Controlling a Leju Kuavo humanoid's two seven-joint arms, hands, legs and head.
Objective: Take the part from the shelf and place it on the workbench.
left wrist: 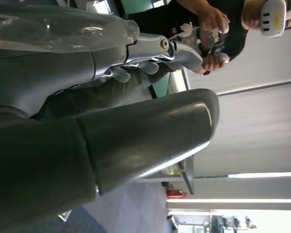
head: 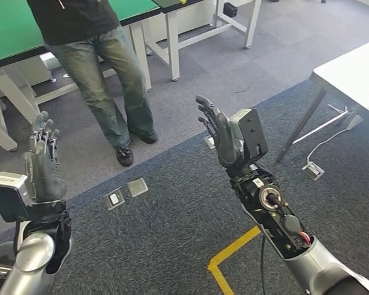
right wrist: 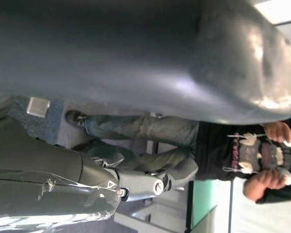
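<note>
Left robot hand [head: 43, 163] and right robot hand [head: 222, 135] raised, fingers apart, empty, person [head: 106, 74] cut off above waist

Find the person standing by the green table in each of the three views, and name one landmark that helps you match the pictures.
Head view: person, upper left, legs and shoes showing.
Left wrist view: person, beyond the left hand.
Right wrist view: person, behind the right hand.
Shared landmark: green table.

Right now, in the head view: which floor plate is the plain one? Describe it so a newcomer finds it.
Start at the person standing by the green-topped table. On the carpet just in front of their shoes lie two small square floor plates side by side. The plain one is the right-hand one; its neighbour has a socket insert.
</note>
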